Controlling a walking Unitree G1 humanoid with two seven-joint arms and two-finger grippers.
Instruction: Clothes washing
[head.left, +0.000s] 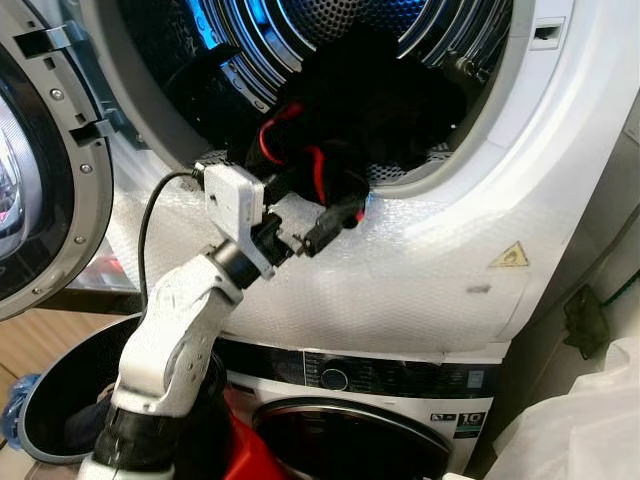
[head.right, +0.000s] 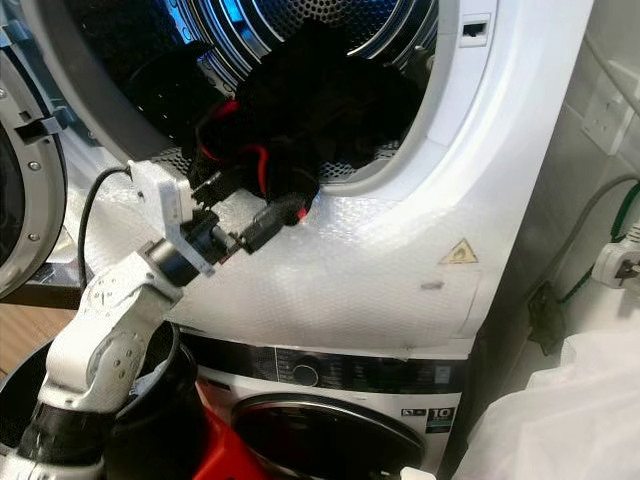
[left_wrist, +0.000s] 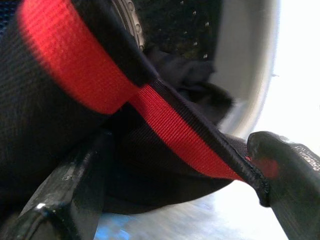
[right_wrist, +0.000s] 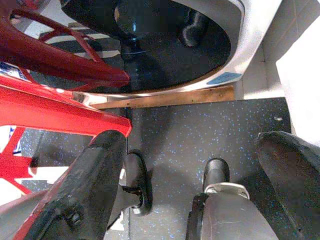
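Note:
A pile of black clothing with red trim (head.left: 385, 100) bulges out of the upper machine's round opening (head.left: 520, 110) and hangs over its lower rim. My left gripper (head.left: 326, 198) is raised to that rim and stands open, with the hanging edge of the garment between its fingers. In the left wrist view the red band (left_wrist: 170, 125) runs across the gap onto one fingertip (left_wrist: 280, 160). My right gripper (right_wrist: 187, 145) hangs low and open, holding nothing, above the speckled dark floor (right_wrist: 200, 125).
The upper machine's door (head.left: 45, 170) stands swung open at the left. Below sits a second front-loader with a control panel (head.left: 400, 378). A dark round basket (head.left: 45, 415) holding clothes stands at lower left, red plastic (right_wrist: 55, 112) beside it, and white sheeting (head.left: 590, 425) at lower right.

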